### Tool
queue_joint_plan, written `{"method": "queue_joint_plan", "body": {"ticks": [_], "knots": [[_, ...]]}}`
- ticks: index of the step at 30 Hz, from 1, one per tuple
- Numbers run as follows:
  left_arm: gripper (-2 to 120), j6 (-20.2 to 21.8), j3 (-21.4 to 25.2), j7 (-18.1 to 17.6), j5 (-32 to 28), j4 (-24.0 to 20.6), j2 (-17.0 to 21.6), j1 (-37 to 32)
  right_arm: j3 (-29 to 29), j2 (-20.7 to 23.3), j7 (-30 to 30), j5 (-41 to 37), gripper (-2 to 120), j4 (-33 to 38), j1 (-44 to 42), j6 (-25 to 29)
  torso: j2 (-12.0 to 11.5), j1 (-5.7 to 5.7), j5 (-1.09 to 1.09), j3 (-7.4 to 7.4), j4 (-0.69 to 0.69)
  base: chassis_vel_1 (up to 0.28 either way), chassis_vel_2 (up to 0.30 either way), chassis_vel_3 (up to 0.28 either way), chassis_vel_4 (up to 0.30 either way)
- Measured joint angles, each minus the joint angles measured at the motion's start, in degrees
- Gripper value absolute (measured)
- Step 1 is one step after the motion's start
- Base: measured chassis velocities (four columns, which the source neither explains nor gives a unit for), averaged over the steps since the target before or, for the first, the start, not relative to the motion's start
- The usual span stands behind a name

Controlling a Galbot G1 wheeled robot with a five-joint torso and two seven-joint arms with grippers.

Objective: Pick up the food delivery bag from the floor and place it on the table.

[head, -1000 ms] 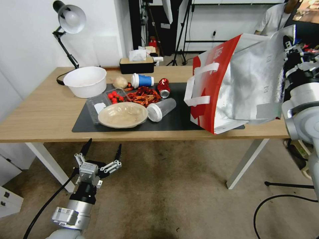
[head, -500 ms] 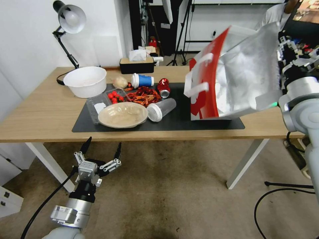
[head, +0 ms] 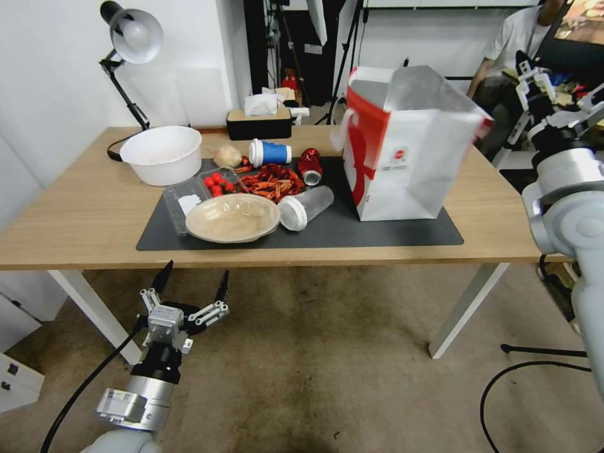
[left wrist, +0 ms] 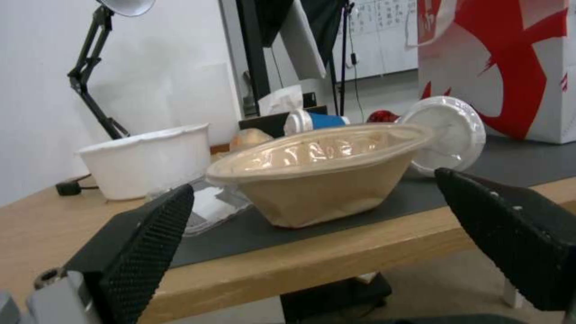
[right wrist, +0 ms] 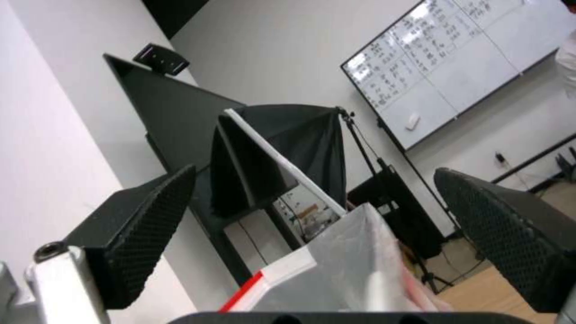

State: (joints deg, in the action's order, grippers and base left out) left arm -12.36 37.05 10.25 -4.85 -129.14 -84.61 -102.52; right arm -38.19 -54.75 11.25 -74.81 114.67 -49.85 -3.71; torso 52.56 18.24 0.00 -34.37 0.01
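Left gripper (head: 190, 284) parked at about table-top height, in front of the table (head: 82, 214) and well left of the bag, fingers spread wide, holding nothing; from its wrist view the fingers (left wrist: 147, 234) frame a tan bowl (left wrist: 318, 180) on the mat (left wrist: 252, 229), with the bag's red-and-white side (left wrist: 498, 67) beyond it. On the table, left of the bag: lamp (head: 126, 44), white bowl (head: 162, 153), clear tray with tomatoes (head: 217, 184), tan bowl, blue cup (head: 269, 152), crayfish (head: 272, 181), red can (head: 309, 165), clear cup on its side (head: 306, 206), tissue box (head: 259, 119) at the back. Bag (head: 402, 151) stands upright on the right end of the mat, base flat, top open with foil lining showing, handles drooping on its left face. Looks stable, no lean. Right gripper (head: 557, 88) is up and to the right of the bag, off the table edge, fingers apart, clear of the paper; its wrist view has the bag's foil rim (right wrist: 342, 265) just below the open fingers (right wrist: 135, 234). Judgement: placement is effectively done, step in hand is the retreat. To do it well: keep the jaws wide and pull up and away from the bag, not across it, so no finger catches the rim or a handle and tips it toward the clear cup and can. Empty paper bag is light, a small snag would drag it.
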Motion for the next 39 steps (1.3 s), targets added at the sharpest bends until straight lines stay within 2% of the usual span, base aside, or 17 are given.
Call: {"method": "queue_joint_plan", "body": {"ticks": [7,9,13,15,18,23,27,33,35,39], "knots": [[100,0.0,0.0,0.1,-0.5,0.1,0.2,0.4,-3.1,-0.8,-5.3,8.7,100,3.3,-6.2,-0.8,0.0,0.00,-0.01,0.00,-0.01,0.000,0.000,0.000,0.000],[100,-0.1,0.0,0.2,-0.9,0.6,0.2,0.7,-4.3,-2.1,-8.5,14.5,100,5.1,-9.8,0.0,0.0,0.00,-0.01,0.00,-0.01,0.000,0.000,0.000,0.000],[100,-0.2,0.0,0.4,-1.3,0.9,0.4,1.0,-5.3,-4.1,-10.5,20.2,100,7.3,-13.7,0.8,0.0,0.00,0.00,0.00,-0.01,0.000,0.000,0.000,0.000],[100,-0.2,0.0,0.4,-1.3,0.9,0.4,1.0,-5.3,-4.4,-10.5,20.6,100,7.6,-14.1,0.8,0.0,0.00,0.00,0.00,-0.01,0.000,0.000,0.000,0.000],[100,-0.2,0.2,0.4,-1.7,0.9,0.7,1.0,-5.7,-7.2,-9.7,23.7,100,12.1,-19.1,0.0,0.0,0.00,-0.03,0.01,-0.01,0.000,0.000,0.000,0.000],[100,-0.4,0.3,0.4,-1.9,1.0,0.7,1.1,-5.7,-7.9,-10.2,25.6,100,12.9,-20.7,0.1,0.0,0.00,-0.01,0.01,0.00,0.000,0.000,0.000,0.000],[100,-1.1,0.4,-0.1,-2.4,1.6,0.7,1.3,-5.7,-9.7,-11.3,28.7,100,16.2,-24.9,-0.5,0.0,0.00,-0.03,0.01,-0.01,0.000,0.000,0.000,0.000],[100,-1.6,0.4,-0.3,-2.6,1.8,0.6,1.6,-4.4,-13.8,-12.2,32.8,100,21.2,-30.3,-4.3,0.0,0.00,-0.01,0.01,0.00,0.000,0.000,0.000,0.000],[100,-1.4,0.4,-0.4,-2.8,2.2,0.6,1.8,-4.1,-15.5,-13.7,37.2,100,21.3,-32.9,-3.8,0.0,0.00,-0.01,0.00,0.00,0.000,0.000,0.000,0.000],[100,-1.4,0.4,-0.5,-2.8,2.7,0.6,1.8,-3.2,-17.6,-14.5,39.5,100,21.0,-36.2,-2.2,0.0,0.00,0.00,0.00,0.00,0.000,0.000,0.000,0.000]]}}
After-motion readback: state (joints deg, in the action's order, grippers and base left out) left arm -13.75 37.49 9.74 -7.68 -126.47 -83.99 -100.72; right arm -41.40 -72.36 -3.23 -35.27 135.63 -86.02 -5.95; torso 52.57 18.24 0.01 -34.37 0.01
